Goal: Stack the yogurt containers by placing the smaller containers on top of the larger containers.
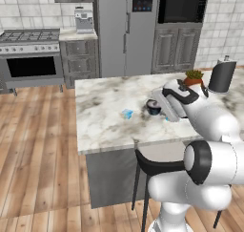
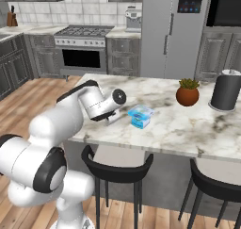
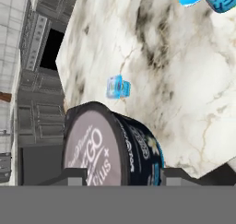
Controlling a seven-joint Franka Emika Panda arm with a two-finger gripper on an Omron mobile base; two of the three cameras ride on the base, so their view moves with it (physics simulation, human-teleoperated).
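Navy cup [image 3: 110,149]: dark, pale-lidded, lying between the two finger tips in the hand view, lid facing the camera – around the tabletop's middle in the left base view.
Pincer [image 3: 120,176]: closed around the navy cup – one tip at each side of it; whether it is lifted off the marble cannot be told.
Pale blue cup [image 1: 127,114]: small and flat, alone on the tabletop [image 1: 105,116], apart from the pincer.
Blue tub [image 2: 140,116]: the larger container, on the marble just beside the arm's wrist; nothing sits on it.
Done: by the look of it, only the grasp of the first small cup.
Left: carry that cup onto the blue tub, then deal with the pale blue one – no stack exists yet.
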